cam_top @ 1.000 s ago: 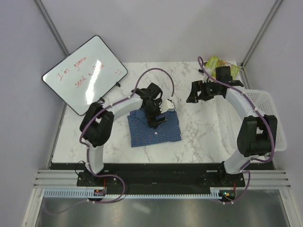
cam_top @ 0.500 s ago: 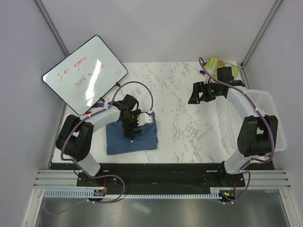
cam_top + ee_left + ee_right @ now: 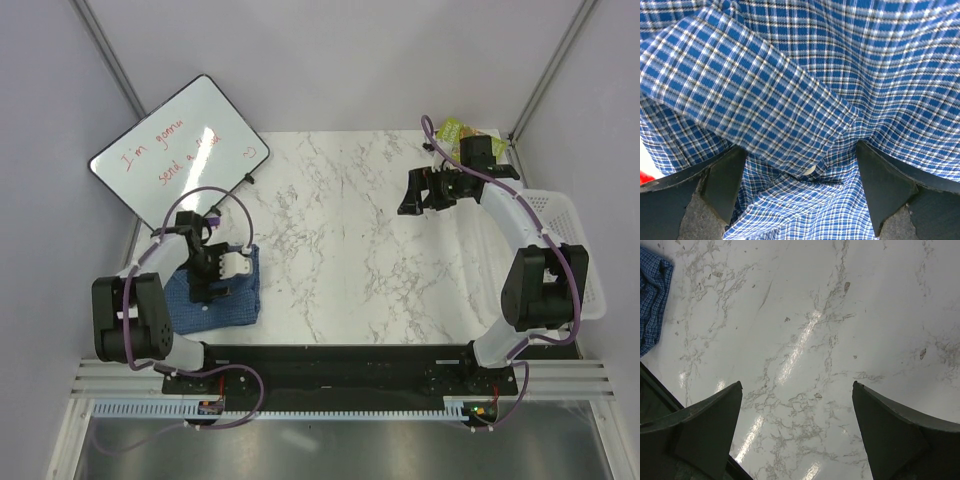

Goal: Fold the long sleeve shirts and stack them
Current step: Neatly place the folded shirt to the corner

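Note:
One folded long sleeve shirt, a small blue checked rectangle, lies at the table's near left corner. My left gripper stands on top of it, open. In the left wrist view the checked shirt fills the frame; both fingers press down on the cloth, with a white button between them, around my left gripper. My right gripper hovers open at the far right. It holds nothing, and in the right wrist view only bare marble shows under the right gripper. The shirt shows at that view's left edge.
A whiteboard with red writing leans at the far left. A white mesh basket hangs off the table's right edge. A green packet lies in the far right corner. The marble table ends at a black rail in front.
My left gripper has slid the folded shirt from the table's middle to the near left corner, staying pressed on it. The right arm has hardly moved.

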